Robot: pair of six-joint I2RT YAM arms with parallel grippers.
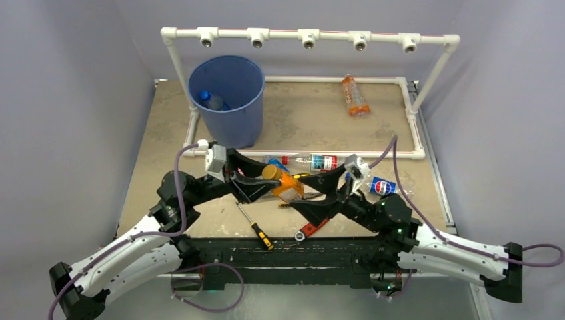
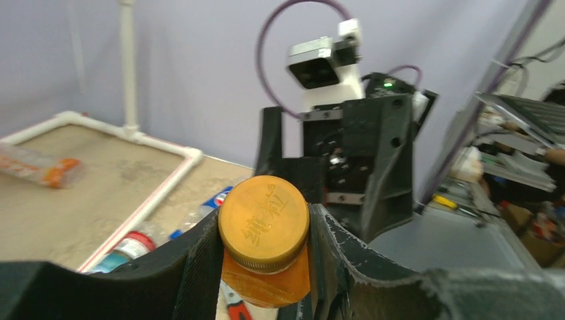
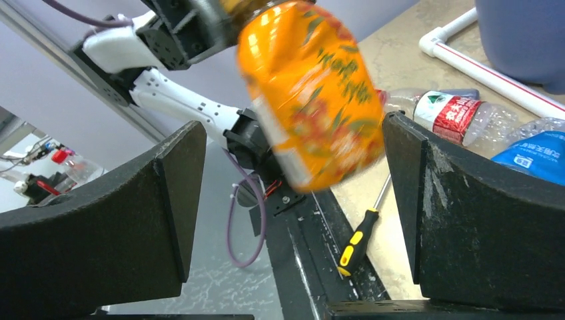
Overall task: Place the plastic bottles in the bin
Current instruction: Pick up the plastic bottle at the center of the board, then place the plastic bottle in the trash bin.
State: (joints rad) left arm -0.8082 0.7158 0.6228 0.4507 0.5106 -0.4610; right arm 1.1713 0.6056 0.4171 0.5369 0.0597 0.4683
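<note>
An orange bottle (image 1: 286, 183) with an orange cap (image 2: 264, 222) hangs above the table's front middle. My left gripper (image 1: 266, 175) is shut on its neck just under the cap (image 2: 265, 248). My right gripper (image 1: 314, 193) is open, its fingers spread on either side of the bottle's labelled body (image 3: 306, 93), the left one well clear of it. The blue bin (image 1: 230, 120) stands at the back left with a blue-capped bottle (image 1: 210, 100) inside. On the table lie another orange bottle (image 1: 356, 96), a clear red-labelled bottle (image 1: 313, 161) and a blue-labelled bottle (image 1: 383, 187).
A white pipe frame (image 1: 306, 33) rings the back of the table and rises behind the bin. A yellow-and-black screwdriver (image 1: 256, 228) and a red-handled wrench (image 1: 312, 230) lie near the front edge, under the two grippers.
</note>
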